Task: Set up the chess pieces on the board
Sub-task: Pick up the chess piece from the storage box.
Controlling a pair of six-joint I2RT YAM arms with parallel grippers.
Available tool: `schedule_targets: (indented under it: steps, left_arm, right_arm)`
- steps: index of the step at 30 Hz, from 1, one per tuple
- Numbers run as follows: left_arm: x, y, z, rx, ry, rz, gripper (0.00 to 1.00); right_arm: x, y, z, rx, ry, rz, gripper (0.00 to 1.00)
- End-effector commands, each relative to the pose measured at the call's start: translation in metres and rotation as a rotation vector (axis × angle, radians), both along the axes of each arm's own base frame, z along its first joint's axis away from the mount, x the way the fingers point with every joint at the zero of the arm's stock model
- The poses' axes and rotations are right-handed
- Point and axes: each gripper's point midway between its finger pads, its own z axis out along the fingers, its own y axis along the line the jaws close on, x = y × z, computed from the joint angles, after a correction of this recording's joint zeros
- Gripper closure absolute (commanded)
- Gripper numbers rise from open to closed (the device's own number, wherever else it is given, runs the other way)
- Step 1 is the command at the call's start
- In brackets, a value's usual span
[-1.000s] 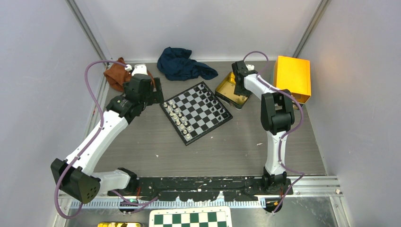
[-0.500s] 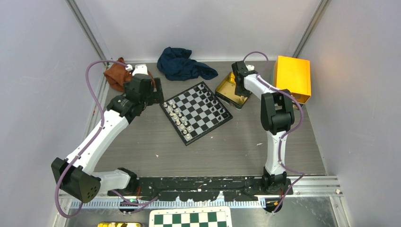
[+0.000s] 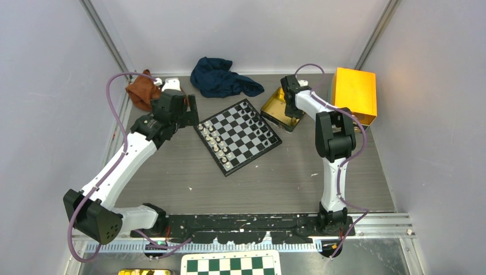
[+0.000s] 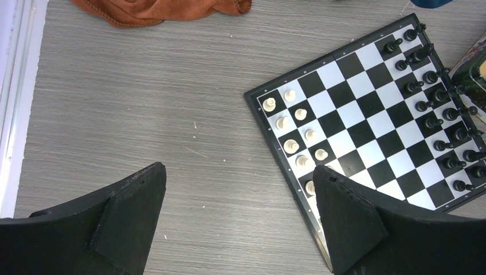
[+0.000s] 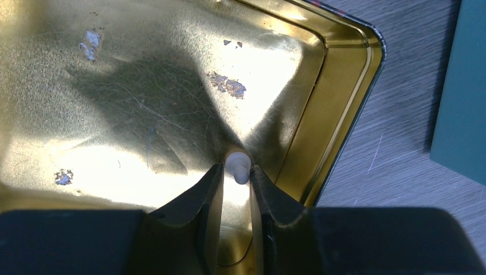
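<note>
The board (image 3: 238, 136) lies at an angle mid-table, with white chess pieces (image 3: 216, 140) along its left side and black ones (image 3: 259, 121) along its right. In the left wrist view the board (image 4: 372, 114) shows the white pieces (image 4: 292, 146) and the black pieces (image 4: 441, 114). My left gripper (image 4: 238, 169) hangs open over bare table just left of the board. My right gripper (image 5: 236, 170) is down inside the gold tin (image 5: 344, 86), its fingertips still slightly open around a small white chess piece (image 5: 236, 162).
The gold tin (image 3: 274, 109) sits right of the board, with an orange box (image 3: 355, 94) beyond it. A blue cloth (image 3: 220, 77) lies at the back and a brown cloth (image 3: 139, 89) at the back left. A green-and-white checkered sheet (image 3: 231, 264) lies below the arm bases.
My right gripper's jaws have narrowed around the white piece in the tin. The left arm has shifted slightly.
</note>
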Motion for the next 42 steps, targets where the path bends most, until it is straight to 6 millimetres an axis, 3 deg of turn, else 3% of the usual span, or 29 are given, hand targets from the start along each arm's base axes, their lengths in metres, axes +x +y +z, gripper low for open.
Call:
schedule_targets:
  steps: [1,16,31,42]
  left_arm:
    - [0.009,0.000,0.017,-0.010,-0.061,0.011,0.00]
    - [0.010,0.001,0.018,-0.005,-0.063,0.013,0.00]
    - [0.011,0.000,0.016,-0.007,-0.057,0.012,0.00]
    - [0.003,0.004,0.015,-0.016,-0.057,0.015,0.00]
  right_arm:
    - [0.013,-0.006,0.015,-0.012,-0.056,-0.025,0.69]
    - [0.019,-0.008,0.022,-0.017,-0.068,-0.025,0.69]
    - [0.018,-0.009,0.023,-0.018,-0.067,-0.018,0.97]
    - [0.019,0.004,0.067,0.007,-0.144,0.038,1.00]
